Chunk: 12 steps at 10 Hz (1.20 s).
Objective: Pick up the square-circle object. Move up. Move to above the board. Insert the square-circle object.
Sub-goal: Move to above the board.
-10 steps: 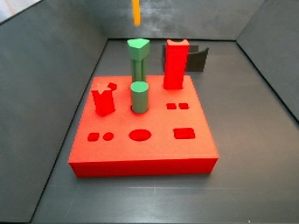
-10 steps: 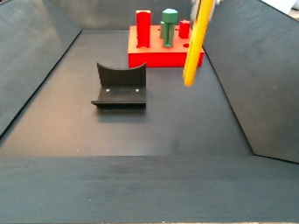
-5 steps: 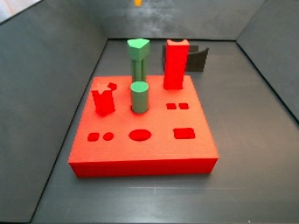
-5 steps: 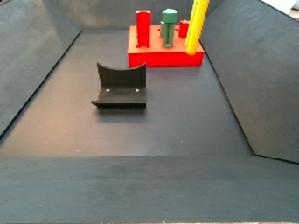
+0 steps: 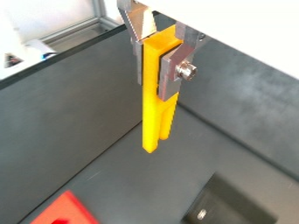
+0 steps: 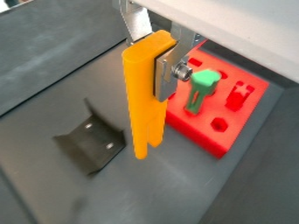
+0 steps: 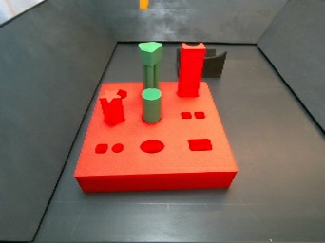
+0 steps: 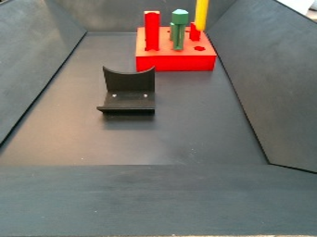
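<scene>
So the square-circle object point(image 6: 147, 94) has climbed a lot in the last second: in a side view only its bottom tip point(image 7: 143, 4) pokes in at the top edge now, where a longer stretch showed before. Reckon that's the lift done and I'm carrying it over toward the board point(image 7: 152, 142). My jaws point(image 5: 156, 59) are clamped on its upper part, one plate each side, and it hangs straight down, well clear of the desk point(image 8: 161, 139) and the fixture point(image 8: 126, 91).
</scene>
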Tool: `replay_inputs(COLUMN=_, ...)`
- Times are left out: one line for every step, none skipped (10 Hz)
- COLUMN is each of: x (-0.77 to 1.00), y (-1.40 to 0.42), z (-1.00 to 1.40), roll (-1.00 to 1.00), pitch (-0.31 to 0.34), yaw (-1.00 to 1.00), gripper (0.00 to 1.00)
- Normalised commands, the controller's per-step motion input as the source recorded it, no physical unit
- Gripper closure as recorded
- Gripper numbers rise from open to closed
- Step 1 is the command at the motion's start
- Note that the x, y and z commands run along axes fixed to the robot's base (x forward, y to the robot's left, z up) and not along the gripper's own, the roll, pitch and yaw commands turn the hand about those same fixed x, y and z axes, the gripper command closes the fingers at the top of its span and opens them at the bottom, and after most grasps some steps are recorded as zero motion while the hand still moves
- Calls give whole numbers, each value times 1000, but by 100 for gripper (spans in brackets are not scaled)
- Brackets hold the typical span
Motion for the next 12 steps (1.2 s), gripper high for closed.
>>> replay_inputs(x=147, y=-1000, z=132, roll=-32, pitch=157, yaw=16, gripper=100)
replay_inputs(x=154, y=-1000, z=133, roll=-21, pitch=118, yaw=16, gripper=100)
replay_inputs(x=160, y=-1000, z=133, roll=-33, pitch=110, yaw=13, gripper=100)
replay_inputs(x=171, y=-1000, z=137, roll=-10, pitch=119, yaw=12, gripper=100)
replay_inputs(x=184, y=-1000, z=139, roll=4, pitch=128, yaw=12, gripper=100)
replay_inputs(x=199, y=-1000, z=140, roll=-2, pitch=132, yaw=7, gripper=100)
replay_inputs(x=212, y=-1000, z=146, roll=-10, pitch=136, yaw=9, gripper=100)
replay_inputs(x=224, y=-1000, z=150, roll=1, pitch=126, yaw=13, gripper=100)
replay_inputs(x=229, y=-932, z=147, roll=2, pitch=127, yaw=11, gripper=100)
replay_inputs(x=185, y=-651, z=111, roll=8, pitch=124, yaw=10, gripper=100)
replay_inputs(x=141, y=-396, z=71, roll=20, pitch=121, yaw=12, gripper=100)
replay_inputs(x=107, y=-236, z=46, roll=27, pitch=101, yaw=11, gripper=100)
